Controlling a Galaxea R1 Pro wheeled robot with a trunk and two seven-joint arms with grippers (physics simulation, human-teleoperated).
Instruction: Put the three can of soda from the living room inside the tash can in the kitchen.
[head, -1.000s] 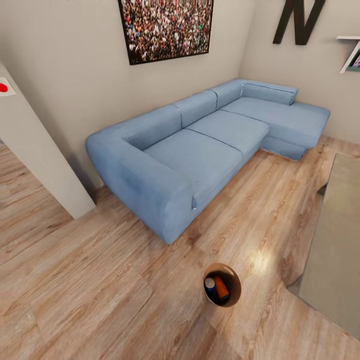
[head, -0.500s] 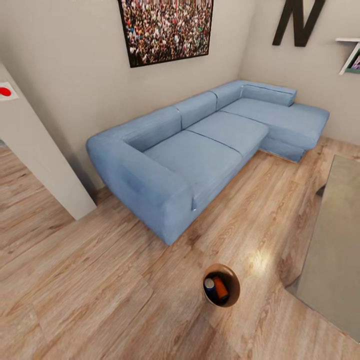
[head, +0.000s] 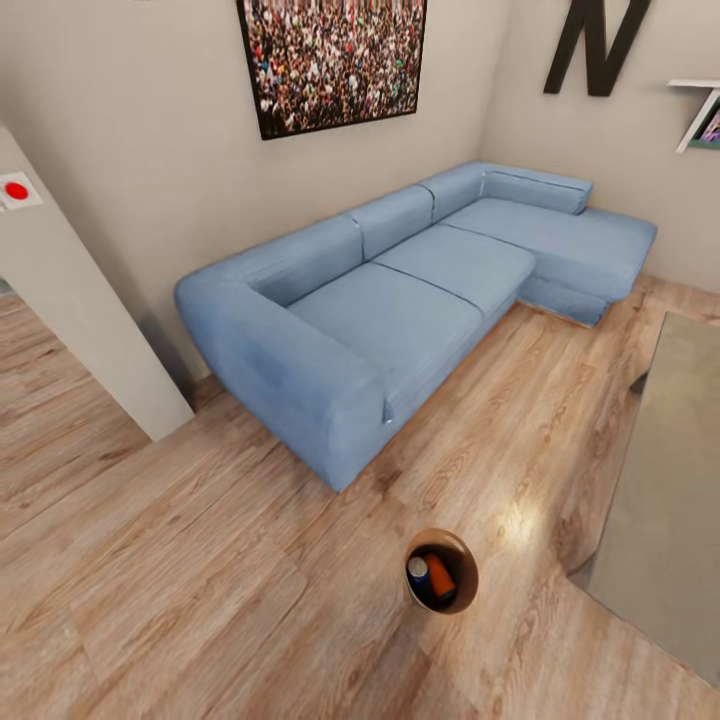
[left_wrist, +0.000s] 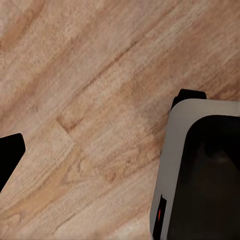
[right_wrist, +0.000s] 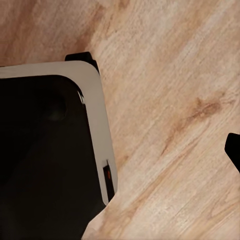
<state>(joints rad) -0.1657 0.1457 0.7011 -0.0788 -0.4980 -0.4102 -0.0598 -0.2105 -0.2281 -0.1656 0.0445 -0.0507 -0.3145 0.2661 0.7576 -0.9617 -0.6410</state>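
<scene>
Trash can (head: 441, 570) on living-room floor holds orange can (head: 441, 577) and blue can (head: 419, 572); third unseen, risking omission; jaw state indeterminable.

The head camera looks forward and down from high up across the wood floor (head: 200, 560) toward the blue sofa (head: 400, 290) and far walls. Both wrist cameras point straight down, close to that same floor (left_wrist: 90, 100), each catching the robot's grey-and-black base (right_wrist: 50, 150).

Pale wood floor (head: 200, 560) carries blue sofa (head: 400, 300), tash can (head: 462, 570), grey-beige coffee table (head: 670, 500).
</scene>
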